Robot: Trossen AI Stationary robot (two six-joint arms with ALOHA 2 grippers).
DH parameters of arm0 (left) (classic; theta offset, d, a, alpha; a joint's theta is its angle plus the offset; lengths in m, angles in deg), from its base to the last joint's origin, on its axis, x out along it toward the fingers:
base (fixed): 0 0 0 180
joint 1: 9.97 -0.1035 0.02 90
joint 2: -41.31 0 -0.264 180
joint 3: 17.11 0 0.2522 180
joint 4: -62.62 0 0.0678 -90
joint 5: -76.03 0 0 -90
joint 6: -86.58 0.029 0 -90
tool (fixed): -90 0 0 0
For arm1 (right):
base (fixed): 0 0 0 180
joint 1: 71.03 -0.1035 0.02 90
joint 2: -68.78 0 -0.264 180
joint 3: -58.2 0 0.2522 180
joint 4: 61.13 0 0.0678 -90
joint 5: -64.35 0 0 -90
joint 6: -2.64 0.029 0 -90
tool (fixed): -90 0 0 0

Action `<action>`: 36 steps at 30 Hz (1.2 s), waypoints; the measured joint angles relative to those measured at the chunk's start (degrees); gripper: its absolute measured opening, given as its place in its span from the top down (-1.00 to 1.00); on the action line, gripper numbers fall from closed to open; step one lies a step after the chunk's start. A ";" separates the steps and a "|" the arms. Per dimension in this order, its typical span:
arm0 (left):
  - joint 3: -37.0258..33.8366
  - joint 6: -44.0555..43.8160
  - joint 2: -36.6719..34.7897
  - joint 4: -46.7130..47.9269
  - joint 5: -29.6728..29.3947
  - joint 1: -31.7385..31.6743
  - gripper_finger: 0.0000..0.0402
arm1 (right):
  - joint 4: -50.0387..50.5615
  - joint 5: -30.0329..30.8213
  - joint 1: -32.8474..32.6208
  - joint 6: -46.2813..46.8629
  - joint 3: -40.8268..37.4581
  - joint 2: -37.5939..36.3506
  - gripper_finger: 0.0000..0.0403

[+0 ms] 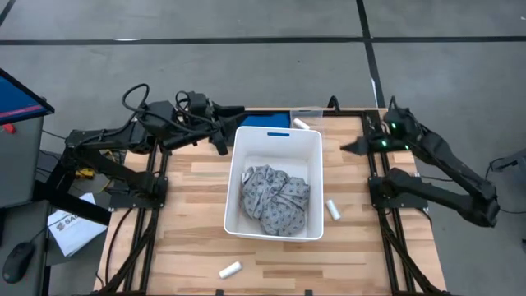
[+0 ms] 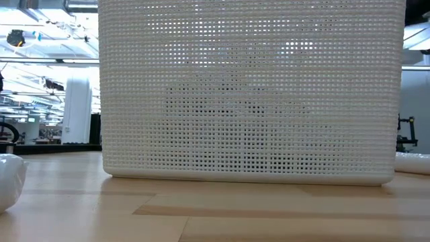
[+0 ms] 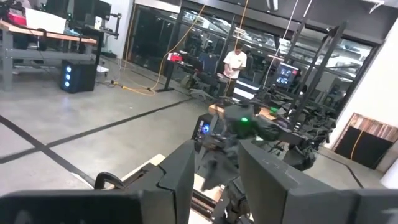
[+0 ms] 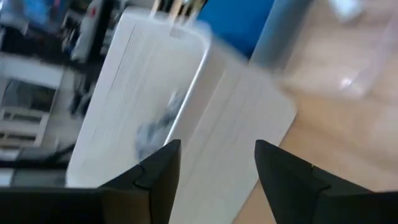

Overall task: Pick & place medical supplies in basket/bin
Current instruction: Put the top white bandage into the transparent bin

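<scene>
1. Right gripper [image 1: 349, 148] is up over the table between the tub and the right rail, fingers spread apart, nothing between them. Its wrist view shows the gap between the two fingers [image 4: 155, 171] empty, aimed at the tub.
2. Left gripper [image 1: 220, 145] is at the far left corner of the tub [image 1: 271, 136], just beside its rim. Fingers [image 3: 180, 171] are parted with nothing in them; its camera looks out over the room toward the other arm, with a person [image 3: 235, 62] standing well behind.
3. The white tub sits mid-table, between the two grippers, handle slot in the far short wall. In the low view its perforated wall [image 2: 248, 94] fills most of the frame.
4. Grey speckled cloth [image 1: 274, 200] lies crumpled inside the tub, nearer the camera-side end than either gripper.
5. White rolls outside the tub: one [image 1: 301, 125] on the far edge, between the two grippers and closer to the right one; one [image 1: 333, 209] just beside the tub's right wall, on the near side of the right gripper; one [image 1: 229, 270] near the front edge, well apart from both grippers.
6. Low view: a white roll [image 2: 10, 178] at the left edge, another [image 2: 413, 163] at the right.
</scene>
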 joint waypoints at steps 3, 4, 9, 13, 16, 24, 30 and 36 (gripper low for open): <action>0.00 1.23 0.00 0.02 -0.03 0.00 0.43 | 4.57 1.28 -5.98 2.80 0.00 -4.26 -0.02; 0.00 1.56 0.00 0.03 -0.04 0.00 0.43 | 6.13 2.11 -7.95 3.60 0.02 -5.32 -0.02; 0.07 3.46 -1.12 -0.23 -0.16 0.00 0.43 | 12.81 5.99 -17.41 5.28 0.02 -8.51 -0.02; 0.07 4.36 -1.66 0.03 -0.17 0.00 0.43 | 17.57 7.71 -23.94 5.22 0.02 -7.18 -0.02; 0.02 4.36 -1.83 0.28 -0.17 0.00 0.43 | 19.69 8.12 -29.04 6.59 0.02 -3.45 -0.03; 0.02 4.27 -1.95 0.11 -0.17 0.00 0.43 | 19.71 15.67 -43.05 14.93 -0.76 9.72 -0.09; 0.02 4.21 -1.95 0.26 -0.15 0.00 0.43 | 11.29 20.56 -52.99 25.87 -5.74 14.87 -0.10; 0.02 4.14 -1.92 1.46 -0.13 0.00 0.43 | -1.81 24.26 -60.33 37.59 -13.03 15.07 -0.10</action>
